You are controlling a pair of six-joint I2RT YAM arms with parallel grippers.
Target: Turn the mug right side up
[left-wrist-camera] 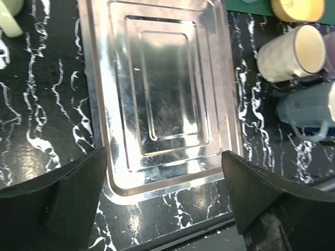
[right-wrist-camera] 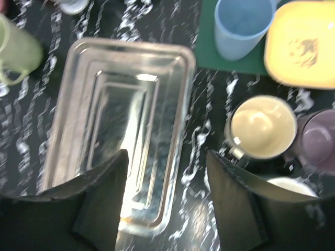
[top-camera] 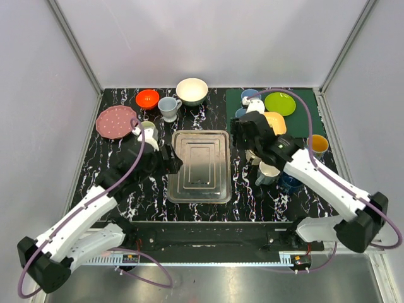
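Note:
A pale green mug (top-camera: 148,130) stands left of the tray; in the right wrist view (right-wrist-camera: 15,49) only its side and handle show, no opening, so I cannot tell which way up it is. A grey mug (top-camera: 168,107) stands behind it. A cream mug (right-wrist-camera: 259,128) stands open side up right of the tray, beside a purple mug (right-wrist-camera: 319,141). My left gripper (top-camera: 172,159) (left-wrist-camera: 163,157) is open and empty over the tray's near-left edge. My right gripper (top-camera: 242,139) (right-wrist-camera: 166,157) is open and empty above the tray's right edge.
A steel tray (top-camera: 201,165) lies in the middle. A white bowl (top-camera: 192,90), an orange bowl (top-camera: 147,98) and a pink plate (top-camera: 115,121) sit at the back left. On the right are a green mat (top-camera: 303,120), a green plate (top-camera: 279,103), a yellow plate (top-camera: 274,121), blue cups (top-camera: 250,96) and several mugs.

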